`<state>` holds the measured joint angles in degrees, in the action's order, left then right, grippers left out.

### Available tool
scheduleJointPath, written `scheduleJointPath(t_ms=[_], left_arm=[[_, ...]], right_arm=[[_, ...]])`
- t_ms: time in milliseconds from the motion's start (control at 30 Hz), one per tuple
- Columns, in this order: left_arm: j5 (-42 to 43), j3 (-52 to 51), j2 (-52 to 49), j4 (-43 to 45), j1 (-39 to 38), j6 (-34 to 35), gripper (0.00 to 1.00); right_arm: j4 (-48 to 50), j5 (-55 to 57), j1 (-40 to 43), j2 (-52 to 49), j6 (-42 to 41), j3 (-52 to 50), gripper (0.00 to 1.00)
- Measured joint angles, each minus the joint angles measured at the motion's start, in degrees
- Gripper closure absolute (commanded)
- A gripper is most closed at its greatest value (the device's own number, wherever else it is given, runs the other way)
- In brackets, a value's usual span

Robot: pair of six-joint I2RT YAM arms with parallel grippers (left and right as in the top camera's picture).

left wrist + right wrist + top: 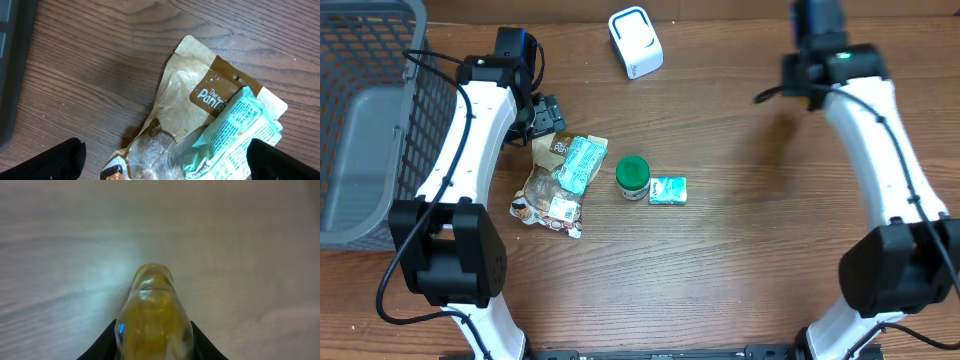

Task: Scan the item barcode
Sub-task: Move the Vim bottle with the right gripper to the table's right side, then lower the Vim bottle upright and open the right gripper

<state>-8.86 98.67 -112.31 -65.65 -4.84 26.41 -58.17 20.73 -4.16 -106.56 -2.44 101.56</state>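
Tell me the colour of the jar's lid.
Green; the lid shows best in the overhead view.

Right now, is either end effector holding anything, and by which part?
The right end effector grips a translucent yellow item by the sides of its near end. The left end effector is open and empty above the brown pouch.

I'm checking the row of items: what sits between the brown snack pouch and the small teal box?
A green-lidded jar stands between the brown pouch and the teal box, seen in the overhead view.
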Motion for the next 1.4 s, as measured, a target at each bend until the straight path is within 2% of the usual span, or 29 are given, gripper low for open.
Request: scheduleJointPath(t_ms=[133,267,500,700,767,1000,1100,1400], left_arm=[[0.0,0.0,0.0,0.0,0.0,0.0,0.0],[0.0,0.0,0.0,0.0,0.0,0.0,0.0],[0.0,0.0,0.0,0.0,0.0,0.0,0.0],[0.0,0.0,0.0,0.0,0.0,0.0,0.0],[0.0,0.0,0.0,0.0,0.0,0.0,0.0],[0.0,0.0,0.0,0.0,0.0,0.0,0.0],[0.0,0.0,0.0,0.0,0.0,0.0,0.0],[0.0,0.0,0.0,0.0,0.0,0.0,0.0]], right_arm=[[-4.1,-5.7,6.8,-0.1,-3.4,-0.5,0.88],[-5.9,-12.0,12.6,-0.1,-5.0,-2.4,0.89],[-4.1,-18.5,18.1,-0.1,-6.9,-9.0,0.86],[-2.8,-20.0,18.8,-0.1,-7.4,-11.3,0.83],[-2.7,-20.2,18.8,-0.1,-7.5,-11.3,0.77],[-4.3,-20.0,18.8,-0.1,-7.7,-11.3,0.75],[-4.4,-17.6,18.8,-0.1,-7.7,-11.3,0.7],[-4.5,-14.7,18.8,-0.1,-7.8,-11.3,0.68]])
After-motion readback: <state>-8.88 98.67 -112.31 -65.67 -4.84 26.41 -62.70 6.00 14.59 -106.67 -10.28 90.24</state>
